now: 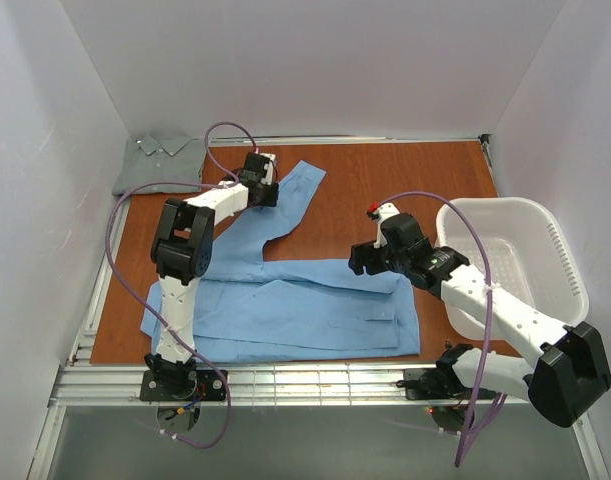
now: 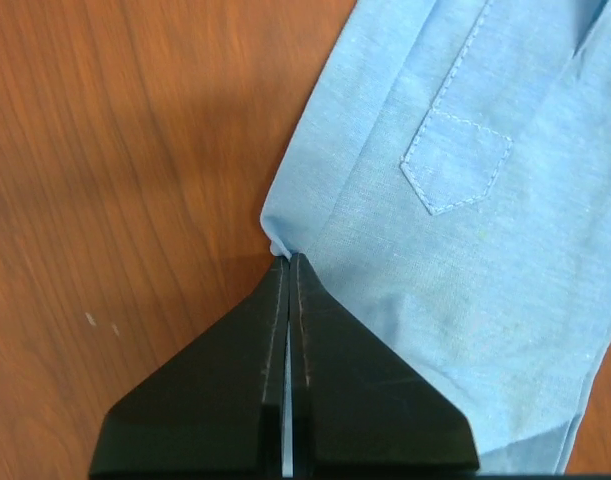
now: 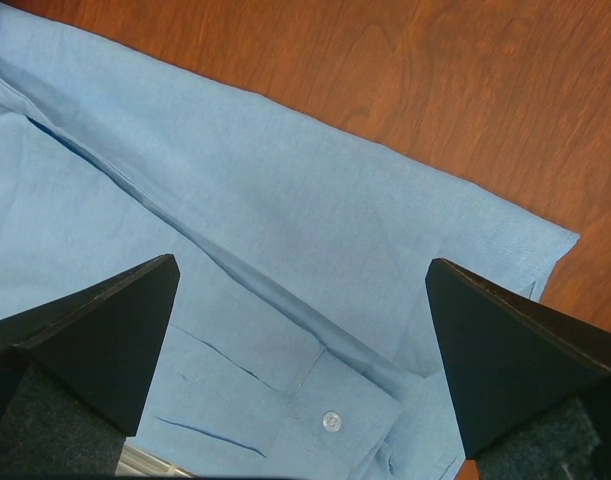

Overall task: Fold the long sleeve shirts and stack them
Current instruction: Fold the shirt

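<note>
The light blue shirt lies flat on the desk, its body stretched along the near edge. One sleeve runs from the body toward the far edge, slanting a little to the right.

The left edge of that sleeve is the part the coming move depends on. The left gripper is at it, short of the sleeve's end, and the left wrist view shows the jaws pressed together. Their tips sit on the sleeve's side edge, where a small pucker of cloth suggests a pinch. The sleeve's length runs back from the jaws toward the shirt body, so a fold would likely carry it that way.

The right gripper hovers over the right part of the body with its jaws wide apart, holding nothing. Beneath it lies a folded cuff with a button.

The grey-green shirt sits folded in the far left corner. A white basket stands at the right edge.

How much cloth the left jaws hold cannot be seen. The left arm hides part of the shirt's left side.
</note>
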Controlling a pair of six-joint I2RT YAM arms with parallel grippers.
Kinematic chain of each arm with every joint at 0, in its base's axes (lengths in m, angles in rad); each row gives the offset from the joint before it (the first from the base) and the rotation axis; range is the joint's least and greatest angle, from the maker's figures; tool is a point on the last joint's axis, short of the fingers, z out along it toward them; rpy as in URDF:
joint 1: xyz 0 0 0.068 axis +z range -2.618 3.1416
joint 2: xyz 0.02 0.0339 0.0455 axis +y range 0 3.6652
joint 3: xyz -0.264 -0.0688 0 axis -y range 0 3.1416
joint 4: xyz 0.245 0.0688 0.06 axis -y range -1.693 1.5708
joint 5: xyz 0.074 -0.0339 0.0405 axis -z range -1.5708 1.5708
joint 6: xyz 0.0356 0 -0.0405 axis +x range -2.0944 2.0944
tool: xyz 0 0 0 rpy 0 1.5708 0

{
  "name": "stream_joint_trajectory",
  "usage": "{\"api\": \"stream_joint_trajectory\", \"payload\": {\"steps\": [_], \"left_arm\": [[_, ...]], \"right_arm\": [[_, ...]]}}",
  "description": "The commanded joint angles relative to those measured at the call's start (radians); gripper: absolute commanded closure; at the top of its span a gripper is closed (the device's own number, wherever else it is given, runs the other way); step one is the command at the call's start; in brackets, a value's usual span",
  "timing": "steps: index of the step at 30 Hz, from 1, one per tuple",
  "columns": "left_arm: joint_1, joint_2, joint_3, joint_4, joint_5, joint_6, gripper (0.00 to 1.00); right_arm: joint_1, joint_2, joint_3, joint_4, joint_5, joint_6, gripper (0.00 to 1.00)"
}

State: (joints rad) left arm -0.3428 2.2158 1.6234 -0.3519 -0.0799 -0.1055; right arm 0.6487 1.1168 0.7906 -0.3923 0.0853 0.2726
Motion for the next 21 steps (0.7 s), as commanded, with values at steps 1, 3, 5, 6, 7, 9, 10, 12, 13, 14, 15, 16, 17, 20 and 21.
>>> {"api": "stream_joint_trajectory", "payload": {"steps": [1, 3, 5, 6, 7, 9, 10, 12, 13, 14, 15, 16, 17, 20, 21], "left_arm": [[-0.028, -0.1, -0.092, -0.075, 0.034, -0.013, 1.0], [-0.033, -0.181, -0.132, -0.067, 0.035, -0.008, 1.0], [-0.048, -0.241, -0.154, -0.064, 0.023, 0.016, 1.0], [-0.056, -0.296, -0.163, -0.067, 0.016, 0.024, 1.0], [-0.068, -0.327, -0.166, -0.07, 0.003, 0.03, 1.0], [-0.085, -0.41, -0.163, -0.105, -0.007, 0.026, 1.0], [-0.09, -0.438, -0.162, -0.117, -0.026, 0.02, 1.0], [-0.097, -0.537, -0.172, -0.159, -0.02, 0.001, 1.0], [-0.107, -0.574, -0.203, -0.166, -0.014, -0.003, 1.0], [-0.114, -0.617, -0.227, -0.174, 0.005, -0.006, 1.0], [-0.13, -0.655, -0.249, -0.199, 0.015, -0.019, 1.0], [-0.137, -0.736, -0.299, -0.211, 0.032, -0.023, 1.0], [-0.143, -0.773, -0.324, -0.228, 0.078, -0.032, 1.0], [-0.16, -0.936, -0.432, -0.3, 0.224, -0.077, 1.0], [-0.165, -0.984, -0.465, -0.321, 0.318, -0.098, 1.0]], "right_arm": [[0.003, 0.05, 0.062, 0.047, -0.007, 0.0, 0.06], [0.003, 0.075, 0.1, 0.059, -0.013, 0.007, 0.06], [0.002, 0.109, 0.131, 0.075, -0.016, 0.016, 0.07], [0.002, 0.118, 0.163, 0.076, -0.019, 0.019, 0.07], [0.002, 0.135, 0.182, 0.081, -0.021, 0.019, 0.07], [0.002, 0.146, 0.217, 0.082, -0.025, 0.019, 0.08], [0.002, 0.146, 0.225, 0.082, -0.024, 0.019, 0.08], [0.0, 0.13, 0.233, 0.082, -0.022, 0.017, 0.08], [0.002, 0.123, 0.231, 0.082, -0.022, 0.016, 0.08], [0.002, 0.115, 0.226, 0.082, -0.025, 0.014, 0.08], [0.0, 0.094, 0.222, 0.084, -0.036, 0.013, 0.08], [0.002, 0.081, 0.207, 0.087, -0.039, 0.011, 0.08], [0.002, 0.069, 0.196, 0.089, -0.044, 0.011, 0.08], [0.003, 0.014, 0.147, 0.102, -0.062, 0.014, 0.09], [0.002, -0.012, 0.131, 0.113, -0.077, 0.016, 0.09]]}}
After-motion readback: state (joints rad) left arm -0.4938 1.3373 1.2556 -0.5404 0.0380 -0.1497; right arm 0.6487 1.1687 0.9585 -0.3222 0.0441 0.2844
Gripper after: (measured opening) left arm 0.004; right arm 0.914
